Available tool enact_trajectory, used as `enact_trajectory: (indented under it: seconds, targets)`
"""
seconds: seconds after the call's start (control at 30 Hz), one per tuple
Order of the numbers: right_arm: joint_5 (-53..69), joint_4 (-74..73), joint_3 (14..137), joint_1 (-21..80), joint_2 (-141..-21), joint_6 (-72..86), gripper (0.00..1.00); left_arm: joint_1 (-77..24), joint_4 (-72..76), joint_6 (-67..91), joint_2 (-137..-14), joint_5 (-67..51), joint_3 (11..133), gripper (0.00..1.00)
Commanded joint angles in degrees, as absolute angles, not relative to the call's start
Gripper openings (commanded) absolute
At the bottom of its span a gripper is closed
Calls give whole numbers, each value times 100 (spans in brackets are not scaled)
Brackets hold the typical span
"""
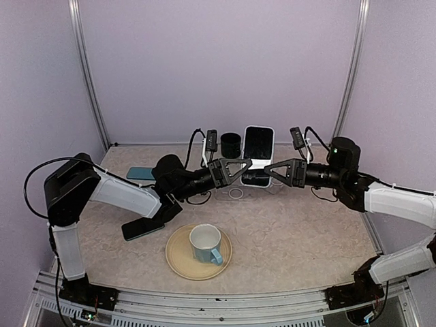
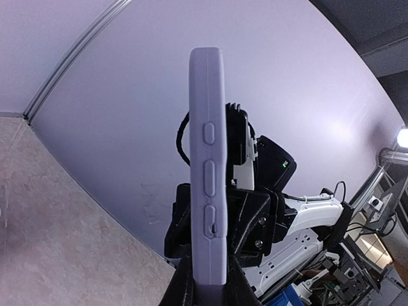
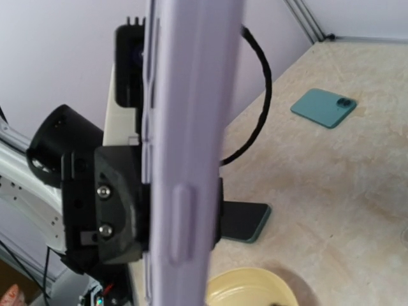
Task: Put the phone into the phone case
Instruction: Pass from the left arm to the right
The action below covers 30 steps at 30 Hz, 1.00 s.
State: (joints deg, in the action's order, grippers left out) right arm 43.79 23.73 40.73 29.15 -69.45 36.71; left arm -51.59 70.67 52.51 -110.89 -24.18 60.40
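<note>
A lilac phone case (image 1: 259, 144) stands upright above mid-table with a black phone face showing inside its pale rim; I cannot tell how fully the phone sits in it. My left gripper (image 1: 246, 165) is shut on the case's left side edge, and in the left wrist view the case's side (image 2: 207, 159) rises from between its fingers (image 2: 180, 287). My right gripper (image 1: 269, 172) reaches the case from the right. The case edge (image 3: 191, 127) fills the right wrist view and hides that gripper's own fingers.
On the table lie a teal phone (image 1: 141, 173), a dark phone (image 1: 143, 228) and a clear case (image 1: 238, 193) under the grippers. A black cup (image 1: 231, 144) stands at the back. A mug (image 1: 206, 244) sits on a beige plate (image 1: 178, 262) in front.
</note>
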Motion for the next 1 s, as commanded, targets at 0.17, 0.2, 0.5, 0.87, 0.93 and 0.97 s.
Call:
enact_trajectory:
  seconds: [0.17,0.2,0.5,0.87,0.93,0.97]
  targets:
    - [4560,2495,4396,2953,-7155,3578,11,-5221,7646,5313,-11241,-2228,6127,0]
    - [4580,2484,4418,2953,-7174,3574,7,-5221,7646,5315,-11248,-2220,6126,0]
    - [4729,2010,4695,2949,-7415,3462,0,-5204,7357,5174,-11238,-2132,6063,53]
    - [4806,675,5074,2460,-7406,3013,0,-4932,6972,4831,-10669,-2044,5365,99]
    - [4941,406,5123,2183,-7438,2976,0,-4885,6832,4733,-10433,-2023,5172,99]
    - [5047,332,5128,2041,-7464,2965,0,-4872,6759,4659,-10347,-1988,5060,99]
